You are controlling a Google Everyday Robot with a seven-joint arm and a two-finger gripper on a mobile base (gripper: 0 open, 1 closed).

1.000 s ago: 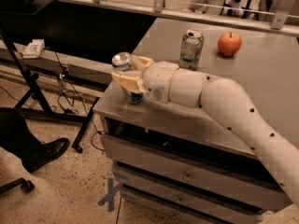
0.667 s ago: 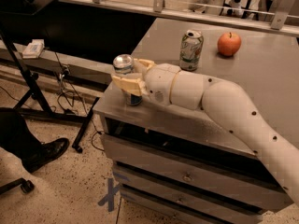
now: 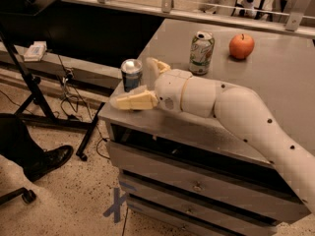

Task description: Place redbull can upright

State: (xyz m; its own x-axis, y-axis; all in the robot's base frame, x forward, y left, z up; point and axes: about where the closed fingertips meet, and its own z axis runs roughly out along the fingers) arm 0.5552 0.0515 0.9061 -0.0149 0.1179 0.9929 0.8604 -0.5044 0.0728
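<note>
The redbull can (image 3: pixel 131 74) stands upright on the table (image 3: pixel 280 77), close to the front left corner. Its silver top faces up and its blue body is vertical.

The claw (image 3: pixel 132 81) lies low over the same corner, and the white arm (image 3: pixel 236 112) reaches in from the right. The two fingers are spread apart and the can sits in the gap between them. One finger (image 3: pixel 134 101) lies along the table edge just in front of the can's base. The other finger (image 3: pixel 155 66) stands behind and to the right of the can. Contact between either finger and the can cannot be determined, and no firm grip is visible.

A white-and-green soda can (image 3: pixel 201 52) stands upright farther back on the table. An apple (image 3: pixel 241 45) rests to its right, apart from it. Drawers (image 3: pixel 197 186) sit below the table top.
</note>
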